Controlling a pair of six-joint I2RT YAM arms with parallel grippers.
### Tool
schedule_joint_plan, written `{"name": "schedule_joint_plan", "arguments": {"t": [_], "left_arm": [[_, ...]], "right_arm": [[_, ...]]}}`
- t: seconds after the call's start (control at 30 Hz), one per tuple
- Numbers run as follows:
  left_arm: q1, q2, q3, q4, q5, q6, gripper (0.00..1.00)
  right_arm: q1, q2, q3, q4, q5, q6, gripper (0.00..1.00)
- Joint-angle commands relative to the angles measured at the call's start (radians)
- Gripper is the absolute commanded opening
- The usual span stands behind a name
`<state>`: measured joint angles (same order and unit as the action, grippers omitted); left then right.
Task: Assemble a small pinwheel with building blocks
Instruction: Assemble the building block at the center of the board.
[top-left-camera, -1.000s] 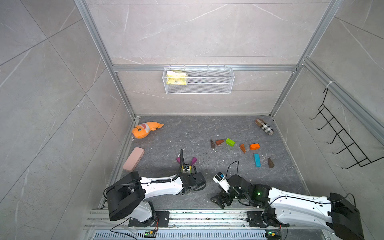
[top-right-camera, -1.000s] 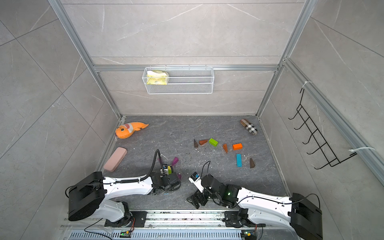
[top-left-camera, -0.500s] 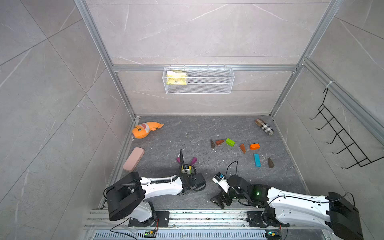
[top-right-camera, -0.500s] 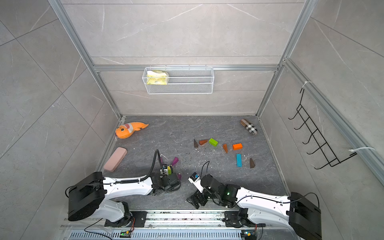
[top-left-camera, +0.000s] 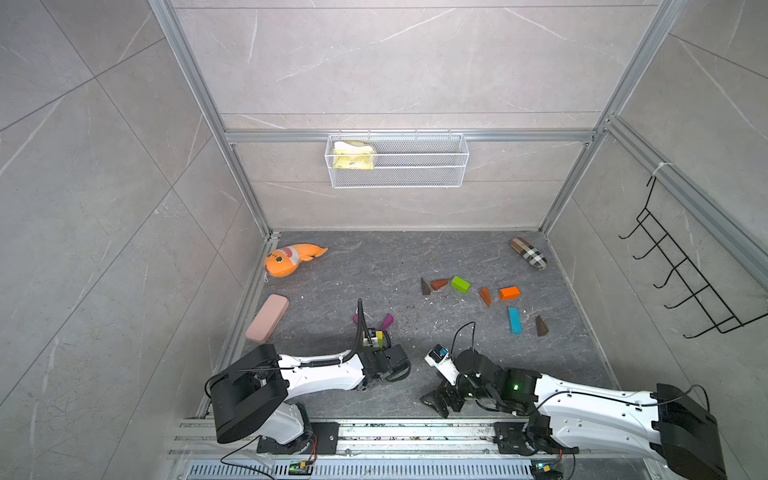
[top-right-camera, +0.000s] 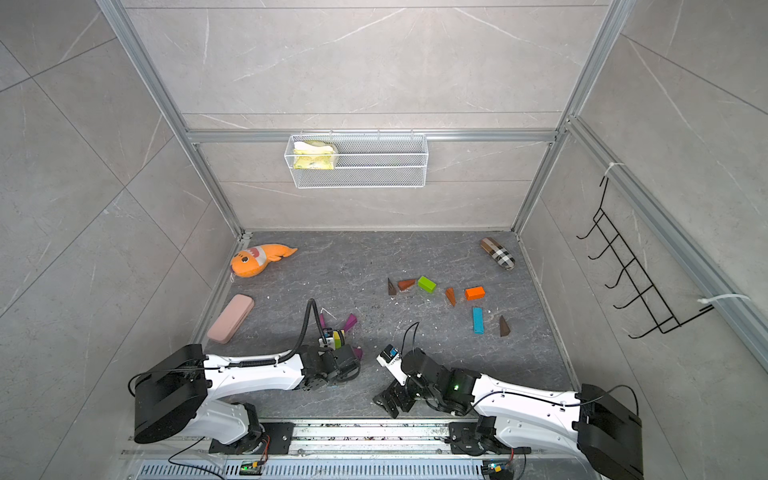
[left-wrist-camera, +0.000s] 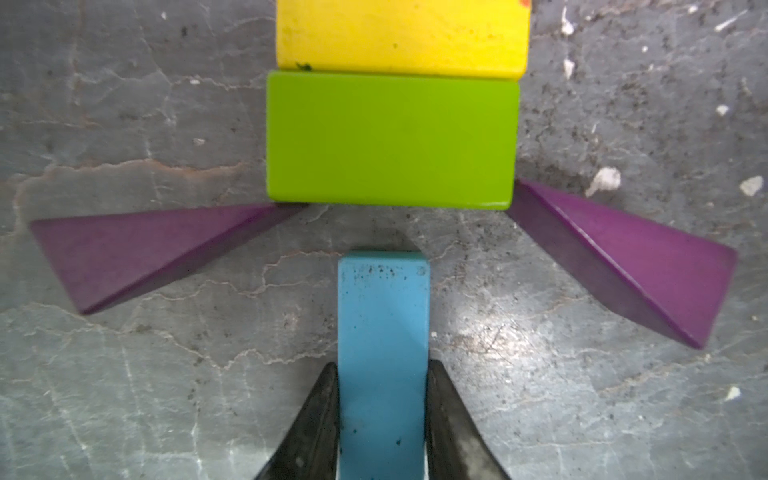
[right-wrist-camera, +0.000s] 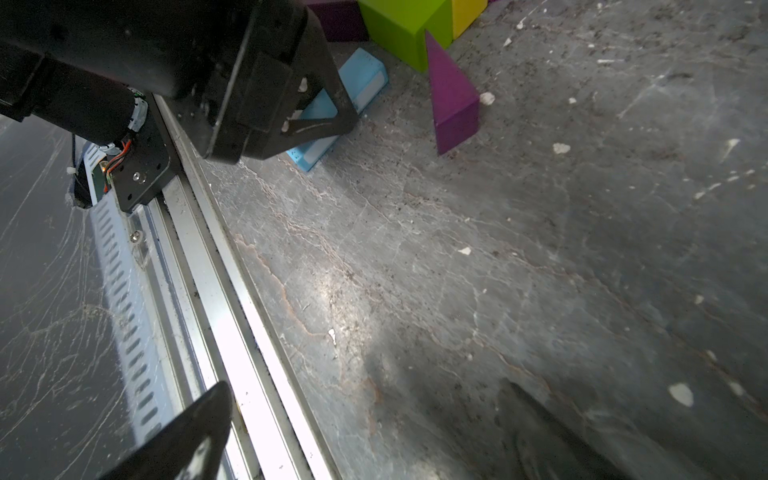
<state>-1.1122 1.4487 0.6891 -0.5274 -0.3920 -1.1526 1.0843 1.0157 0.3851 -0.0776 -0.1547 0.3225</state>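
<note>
L fingers pinching lt-blue bar, R fingers spread wide, empty

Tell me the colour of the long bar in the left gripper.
The long bar is light blue, clearest in the left wrist view.

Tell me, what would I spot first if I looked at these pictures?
Probably the bright shape near the front of the floor: a yellow block and a green block side by side, with two purple wedges fanning out from the green one's corners. The left end effector grips a light-blue bar that points at the green block. At the far left corner lies an orange plush fish.
</note>
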Motion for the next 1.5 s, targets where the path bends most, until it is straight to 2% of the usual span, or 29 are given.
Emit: {"name": "schedule_joint_plan", "arguments": {"t": [0.0,0.7,1.1,1.3,1.47], "left_arm": [[0.01,-0.008,0.007,-0.052,-0.03,-0.001,0.3],[0.02,0.029,0.043,-0.045,-0.025,0.038,0.3],[0.02,0.036,0.049,-0.032,-0.021,0.039,0.43],[0.02,0.038,0.052,-0.034,-0.024,0.041,0.45],[0.02,0.042,0.051,-0.027,-0.025,0.047,0.42]], "right_arm": [[0.005,0.009,0.021,0.012,-0.012,0.012,1.0],[0.005,0.016,0.024,0.014,-0.018,0.01,0.99],[0.005,0.023,0.024,0.016,-0.021,0.009,1.0],[0.006,0.029,0.026,0.016,-0.023,0.009,0.99],[0.005,0.03,0.027,0.017,-0.023,0.01,1.0]]}}
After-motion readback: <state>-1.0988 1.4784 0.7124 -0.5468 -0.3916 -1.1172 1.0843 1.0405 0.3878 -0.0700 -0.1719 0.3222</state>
